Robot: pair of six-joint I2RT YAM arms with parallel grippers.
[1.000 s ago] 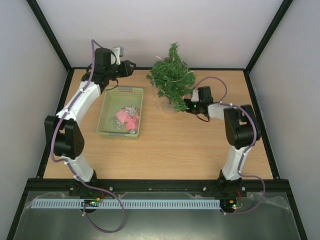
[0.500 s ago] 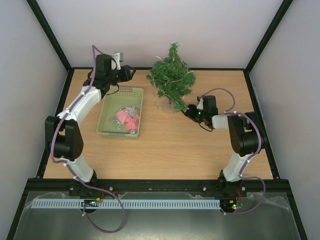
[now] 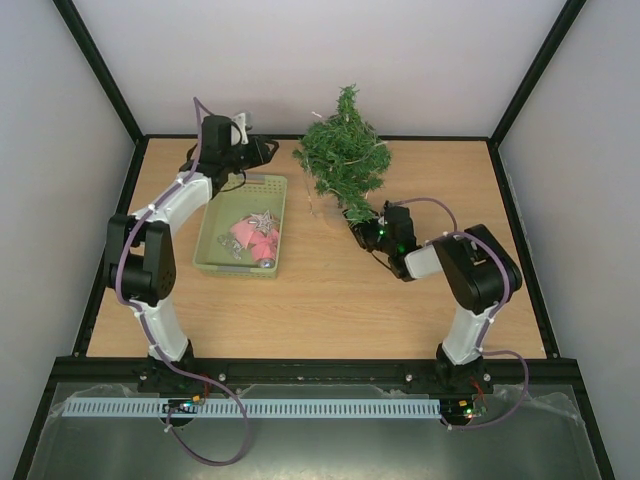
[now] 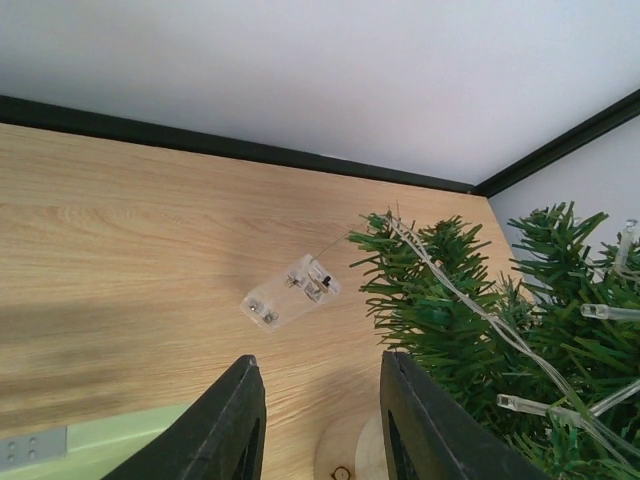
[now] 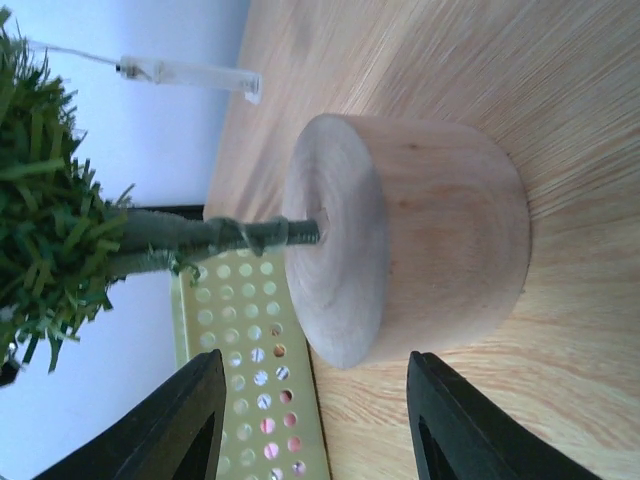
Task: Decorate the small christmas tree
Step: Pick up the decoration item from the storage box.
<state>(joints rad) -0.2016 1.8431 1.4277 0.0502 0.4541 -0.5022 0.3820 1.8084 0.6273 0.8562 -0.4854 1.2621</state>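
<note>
Right arm, a second ago out to the tree's right, now lies low on the bench (image 3: 330, 310). Its pincer (image 3: 364, 231) has come to the foot of the small christmas tree (image 3: 343, 160), which stands far-centre, just right of the pale green basket (image 3: 215, 262). The fingers stand apart before the round wooden base (image 5: 410, 235), gripping nothing; steadying the tree seems intended. Left pincer (image 4: 320, 372), narrower than before, is parted and empty, facing a clear battery case (image 4: 290, 292). No writing is legible.

A robotics lab cell: wooden table (image 3: 330, 310) boxed in by plain white panels (image 3: 320, 60) on black framing (image 3: 100, 70)
</note>
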